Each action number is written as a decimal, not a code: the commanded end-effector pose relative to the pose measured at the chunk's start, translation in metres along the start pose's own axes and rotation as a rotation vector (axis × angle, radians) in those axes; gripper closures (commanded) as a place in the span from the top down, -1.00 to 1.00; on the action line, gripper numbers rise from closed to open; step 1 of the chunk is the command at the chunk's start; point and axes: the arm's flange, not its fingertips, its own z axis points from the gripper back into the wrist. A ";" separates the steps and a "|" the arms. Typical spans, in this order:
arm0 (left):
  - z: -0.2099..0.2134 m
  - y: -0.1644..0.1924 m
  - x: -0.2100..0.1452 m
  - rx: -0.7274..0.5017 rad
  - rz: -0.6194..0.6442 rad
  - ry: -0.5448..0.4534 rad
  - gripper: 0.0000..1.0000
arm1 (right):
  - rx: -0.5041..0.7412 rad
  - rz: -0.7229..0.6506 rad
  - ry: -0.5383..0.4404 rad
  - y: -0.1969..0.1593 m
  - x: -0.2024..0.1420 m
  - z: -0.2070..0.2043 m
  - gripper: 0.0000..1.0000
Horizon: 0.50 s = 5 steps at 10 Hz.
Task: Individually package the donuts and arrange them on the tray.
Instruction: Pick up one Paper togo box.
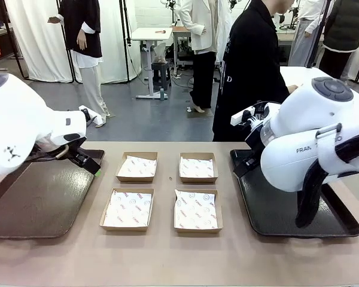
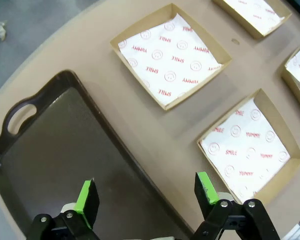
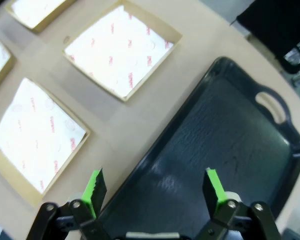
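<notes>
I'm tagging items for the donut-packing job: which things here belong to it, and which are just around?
For the job: four lined boxes, left tray, right tray, left gripper and right gripper, both open.
Just around: person in black at the far side, white desk behind.

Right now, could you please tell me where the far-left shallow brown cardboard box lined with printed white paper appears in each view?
Front view: the shallow brown paper-lined cardboard box is in the far row, left, beside the dark tray.
Left wrist view: top centre.
Right wrist view: top left corner, cut off.
Shared landmark: the small dark spot on the table beside this box.
</notes>
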 end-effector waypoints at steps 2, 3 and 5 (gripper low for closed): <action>0.065 -0.015 -0.092 -0.069 -0.047 0.056 1.00 | 0.025 0.056 0.100 0.026 -0.099 0.065 1.00; 0.077 -0.021 -0.106 -0.098 -0.064 0.077 1.00 | 0.036 0.049 0.149 0.029 -0.115 0.075 1.00; 0.086 -0.032 -0.125 -0.150 -0.104 0.142 1.00 | 0.084 0.083 0.228 0.035 -0.141 0.084 1.00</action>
